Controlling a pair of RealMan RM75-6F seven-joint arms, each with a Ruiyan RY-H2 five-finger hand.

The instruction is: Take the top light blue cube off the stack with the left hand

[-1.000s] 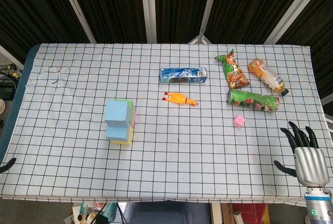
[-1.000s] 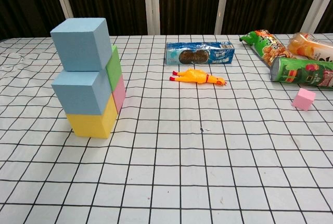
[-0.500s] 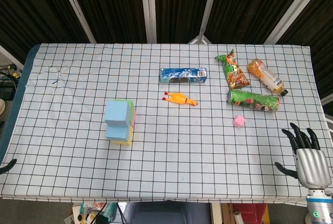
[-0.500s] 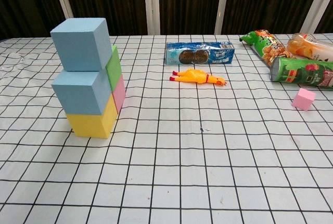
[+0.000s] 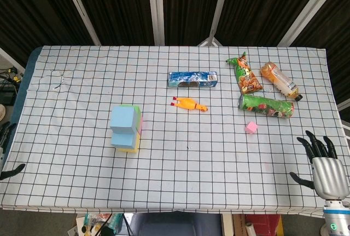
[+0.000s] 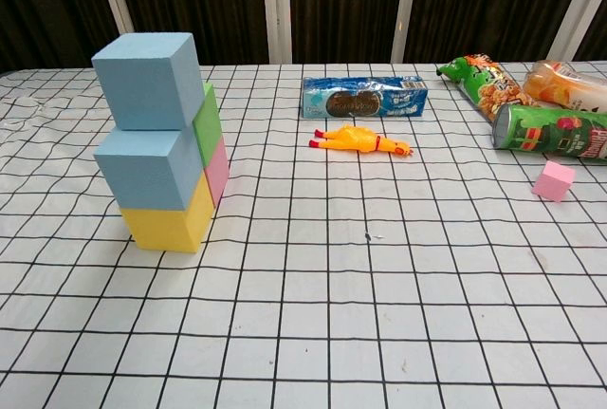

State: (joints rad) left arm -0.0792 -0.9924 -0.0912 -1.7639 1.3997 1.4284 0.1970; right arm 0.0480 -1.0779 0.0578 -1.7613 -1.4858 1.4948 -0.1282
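Note:
The top light blue cube (image 5: 123, 118) (image 6: 150, 80) crowns a stack on the left half of the table. Under it sit a second light blue cube (image 6: 147, 167) and a yellow cube (image 6: 169, 224). A green cube (image 6: 209, 124) and a pink cube (image 6: 217, 170) are stacked right behind them. Only dark fingertips of my left hand (image 5: 6, 151) show at the far left edge of the head view, spread apart and empty, well left of the stack. My right hand (image 5: 324, 162) hovers at the table's front right corner with fingers spread, holding nothing.
A blue cookie pack (image 5: 192, 79) and a rubber chicken (image 5: 188, 104) lie mid-table. At the right are a chips bag (image 5: 246, 75), an orange bottle (image 5: 280, 80), a green can (image 5: 266, 106) and a small pink cube (image 5: 251, 127).
More of my left hand's fingertips have come into view at the left edge of the head view. The right hand has drifted slightly. The cubes have not moved.

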